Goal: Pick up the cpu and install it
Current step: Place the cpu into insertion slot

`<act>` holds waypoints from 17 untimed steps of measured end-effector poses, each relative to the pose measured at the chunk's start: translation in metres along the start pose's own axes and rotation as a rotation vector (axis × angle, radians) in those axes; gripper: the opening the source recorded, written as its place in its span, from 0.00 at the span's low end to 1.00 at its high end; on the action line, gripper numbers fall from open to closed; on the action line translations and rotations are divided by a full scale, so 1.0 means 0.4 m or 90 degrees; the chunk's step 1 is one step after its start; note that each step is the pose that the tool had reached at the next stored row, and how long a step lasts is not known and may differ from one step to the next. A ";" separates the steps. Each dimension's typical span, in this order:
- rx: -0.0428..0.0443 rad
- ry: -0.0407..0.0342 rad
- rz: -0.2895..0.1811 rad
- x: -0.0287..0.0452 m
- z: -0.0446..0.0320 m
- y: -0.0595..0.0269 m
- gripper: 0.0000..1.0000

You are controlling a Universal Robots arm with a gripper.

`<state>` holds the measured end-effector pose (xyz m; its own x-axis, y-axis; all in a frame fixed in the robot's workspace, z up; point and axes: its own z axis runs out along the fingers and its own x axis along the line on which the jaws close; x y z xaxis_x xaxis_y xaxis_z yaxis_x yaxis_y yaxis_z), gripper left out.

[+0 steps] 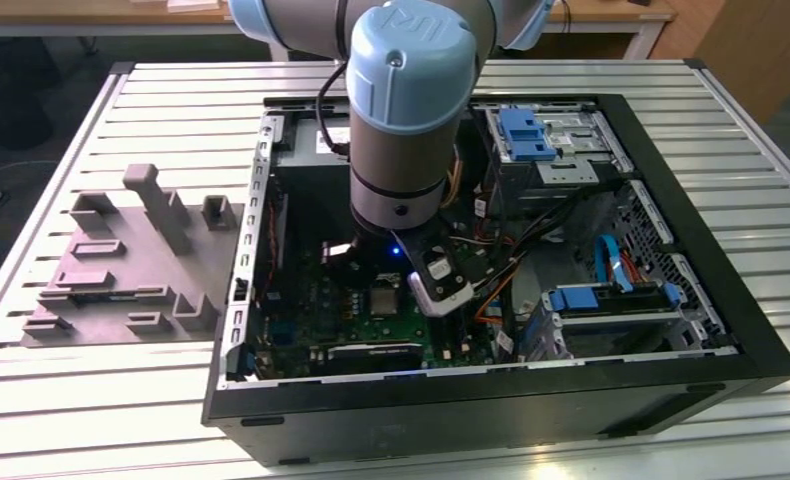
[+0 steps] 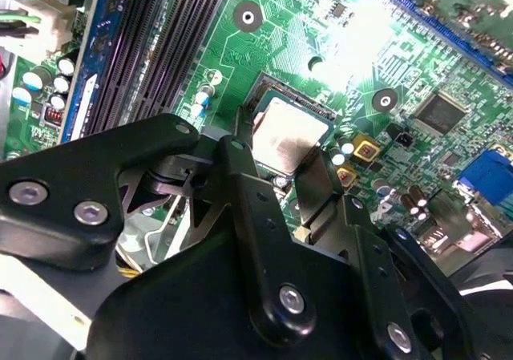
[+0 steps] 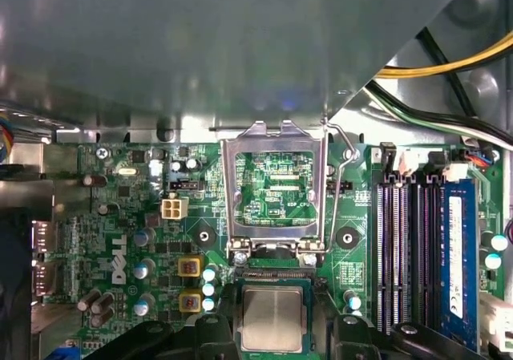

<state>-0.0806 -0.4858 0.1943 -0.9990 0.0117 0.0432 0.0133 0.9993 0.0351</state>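
Here, in the exterior view: grey arm [image 1: 398, 120] with light-blue joint caps reaching down into an open black computer case [image 1: 715, 340] on a slatted metal surface [image 1: 102, 400]. Grey moulded fixture plate [image 1: 115, 270] with upright blocks just beside the case, toward the exterior view's left. Blue drive bracket [image 1: 525, 130] at the case's far corner.

In both wrist views: green motherboard [image 3: 136, 216] [image 2: 321, 23] under the hand [image 3: 272, 328] [image 2: 284, 147]. Black fingers [image 3: 216, 332] [image 2: 240, 184] closed against two opposite edges of the cpu [image 3: 272, 320] [image 2: 290, 135], gripping it. Cpu silvery-grey side up, level with the board, directly over the socket and bordered by the socket's rim; whether fully seated, cannot tell.

In the first wrist view: metal retention frame [image 3: 231, 192] swung open, lying flat on the board beside the socket, board traces visible through its window. Black memory slots [image 3: 401, 248] near the socket, one blue memory module [image 3: 457, 256] upright in the outer slot. Yellow cable [image 3: 449, 67] crossing above the slots. White lettering printed on the board in several places; a white label along the blue module.

In the second wrist view: black linkage plates [image 2: 88, 208] of the hand with bright screw heads, close to the lens; memory slots [image 2: 160, 39] running past the socket; strong glare on the board beyond the cpu.
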 end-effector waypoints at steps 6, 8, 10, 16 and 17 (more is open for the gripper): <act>0.0002 0.0002 -0.005 -0.001 0.001 0.000 0.46; 0.0003 0.0002 -0.005 -0.001 0.002 0.000 0.46; 0.0003 -0.0002 -0.005 -0.001 0.002 0.000 0.46; 0.0001 -0.0053 -0.005 -0.001 0.005 0.001 0.46; 0.0002 -0.0060 -0.005 -0.001 0.005 0.001 0.46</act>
<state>-0.0803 -0.4854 0.1923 -0.9994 0.0038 0.0335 0.0050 0.9994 0.0351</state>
